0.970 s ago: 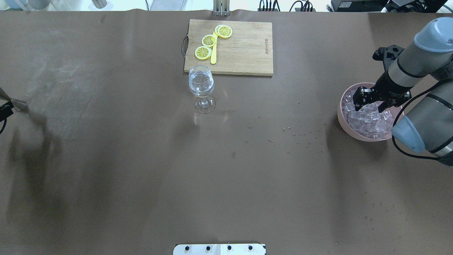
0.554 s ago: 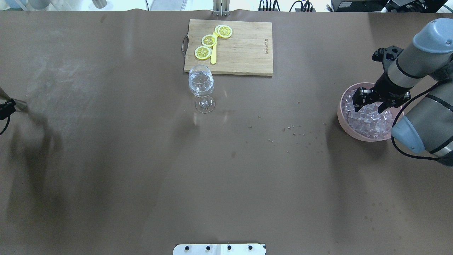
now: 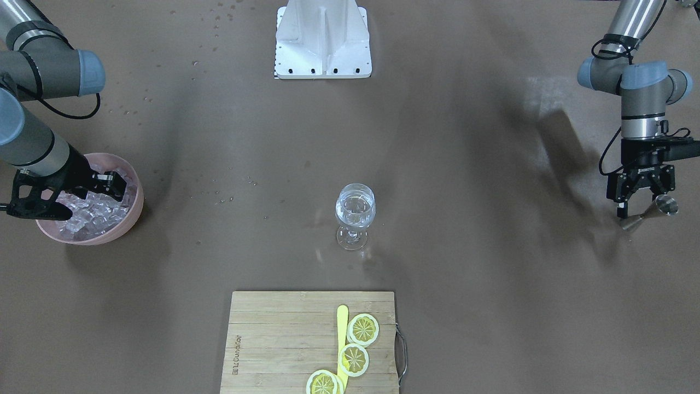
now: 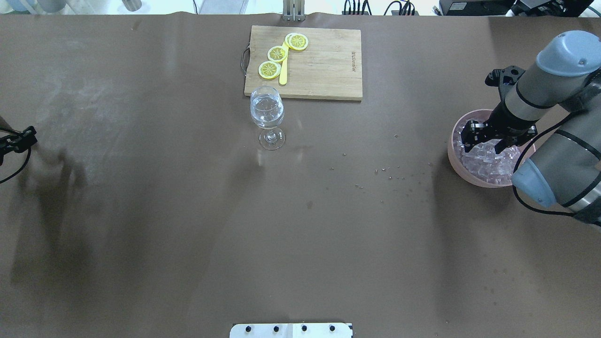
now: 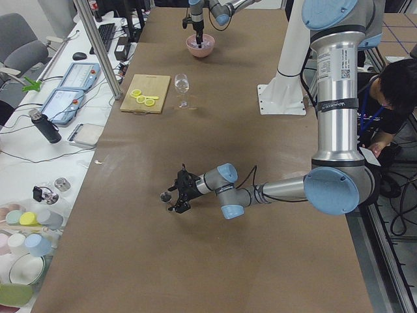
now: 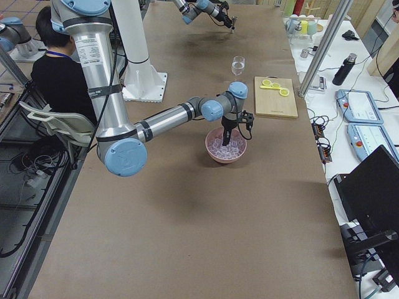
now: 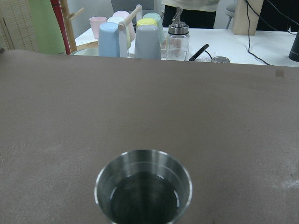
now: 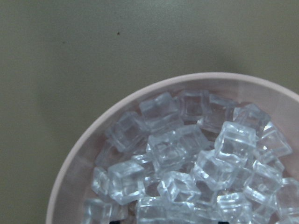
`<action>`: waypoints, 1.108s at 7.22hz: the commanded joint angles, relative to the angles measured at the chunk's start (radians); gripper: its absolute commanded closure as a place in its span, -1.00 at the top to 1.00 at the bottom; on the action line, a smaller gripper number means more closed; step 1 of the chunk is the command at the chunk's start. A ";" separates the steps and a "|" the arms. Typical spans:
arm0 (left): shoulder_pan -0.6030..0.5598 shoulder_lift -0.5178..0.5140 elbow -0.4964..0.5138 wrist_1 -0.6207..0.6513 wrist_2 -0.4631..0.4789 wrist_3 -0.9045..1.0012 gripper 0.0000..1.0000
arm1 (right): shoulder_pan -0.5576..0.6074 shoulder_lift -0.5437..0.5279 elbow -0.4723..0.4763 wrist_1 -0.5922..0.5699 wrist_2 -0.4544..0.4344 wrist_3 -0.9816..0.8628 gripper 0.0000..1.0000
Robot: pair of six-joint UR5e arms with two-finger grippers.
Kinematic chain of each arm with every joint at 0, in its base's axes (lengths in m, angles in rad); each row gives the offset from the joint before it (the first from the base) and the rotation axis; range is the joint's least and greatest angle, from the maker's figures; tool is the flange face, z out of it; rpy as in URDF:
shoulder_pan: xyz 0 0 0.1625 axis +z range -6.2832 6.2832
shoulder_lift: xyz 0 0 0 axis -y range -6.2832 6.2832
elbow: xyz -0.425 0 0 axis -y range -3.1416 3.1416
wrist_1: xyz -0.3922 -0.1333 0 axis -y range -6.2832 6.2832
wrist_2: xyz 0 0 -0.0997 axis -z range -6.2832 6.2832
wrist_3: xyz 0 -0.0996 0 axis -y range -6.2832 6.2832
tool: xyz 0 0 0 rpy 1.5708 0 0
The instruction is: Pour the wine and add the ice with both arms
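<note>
A wine glass (image 4: 267,112) holding clear liquid stands mid-table, also in the front-facing view (image 3: 355,210). The ice (image 4: 483,159) fills a pink bowl (image 4: 451,155); up close, the cubes (image 8: 177,149) lie heaped inside the rim (image 8: 74,172). My right gripper (image 4: 483,140) hangs over the ice with its jaws apart, also in the front-facing view (image 3: 120,185). My left gripper (image 3: 642,203) at the table's far left is open at a metal jigger (image 3: 651,212). The jigger's cup (image 7: 143,186) is upright and holds some liquid.
A wooden cutting board (image 4: 324,65) with three lemon slices (image 4: 277,54) and a yellow knife lies just beyond the glass. Small droplets (image 4: 387,173) spot the table between glass and bowl. The white base block (image 3: 322,38) sits at the robot's edge.
My right gripper has shifted a little left over the bowl, still open. My left gripper has moved farther into the overhead view; the jigger no longer shows there.
</note>
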 commanded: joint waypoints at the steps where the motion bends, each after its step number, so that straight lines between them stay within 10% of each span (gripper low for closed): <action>1: 0.002 -0.002 0.028 -0.007 -0.002 0.002 0.93 | -0.018 0.002 -0.003 0.000 -0.006 0.003 0.54; 4: 0.001 -0.007 0.028 -0.004 -0.003 0.007 0.71 | -0.026 0.002 -0.007 0.000 -0.017 0.003 0.52; 8: -0.005 -0.021 0.041 -0.004 0.006 0.004 0.61 | -0.026 0.002 -0.007 0.000 -0.020 0.001 -0.45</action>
